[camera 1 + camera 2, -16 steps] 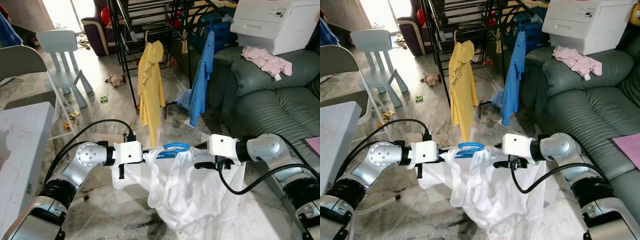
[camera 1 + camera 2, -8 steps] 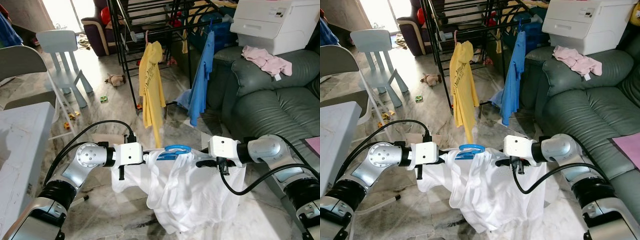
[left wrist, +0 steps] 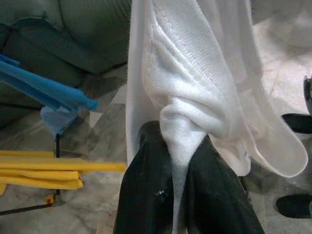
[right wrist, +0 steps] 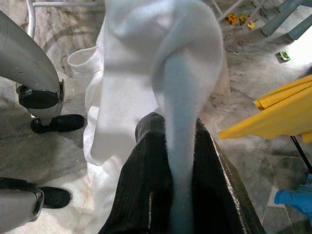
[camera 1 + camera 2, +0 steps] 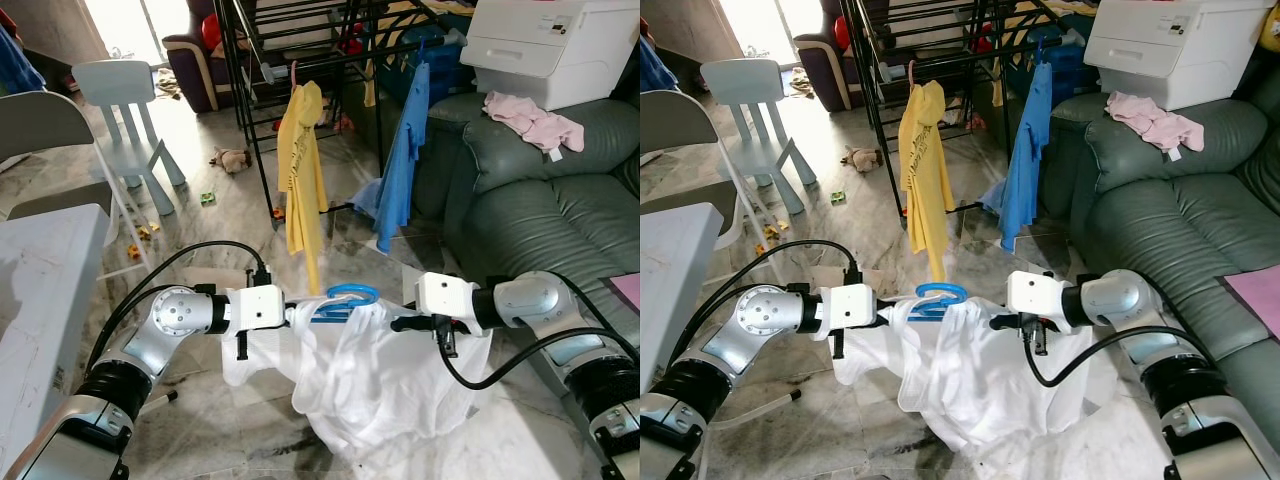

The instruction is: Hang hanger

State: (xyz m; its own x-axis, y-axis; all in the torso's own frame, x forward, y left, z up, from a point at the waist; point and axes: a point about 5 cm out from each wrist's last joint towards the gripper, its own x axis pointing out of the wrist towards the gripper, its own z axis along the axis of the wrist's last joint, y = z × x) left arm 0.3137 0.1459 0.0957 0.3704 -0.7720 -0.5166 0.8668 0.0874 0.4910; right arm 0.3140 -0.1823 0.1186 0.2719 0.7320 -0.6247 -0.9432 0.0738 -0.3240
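Left eye view: nearest, the left gripper [image 5: 296,312] and right gripper [image 5: 400,322] each pinch a shoulder of the white shirt [image 5: 370,385], fingers [image 3: 146,195] clamped on bunched cloth in the wrist views. The blue hanger [image 5: 340,298] sits between them at the collar, its hook free. The shirt's hem trails toward the marble floor [image 5: 210,420].

Risks, as I judge them: the hanger is held only by the cloth, so slack or a tilt could let it slide out; the dragging hem could snag.

Farther off, the black drying rack [image 5: 300,60] carries a yellow garment [image 5: 303,170] and a blue garment [image 5: 402,150]. No containers are evident.
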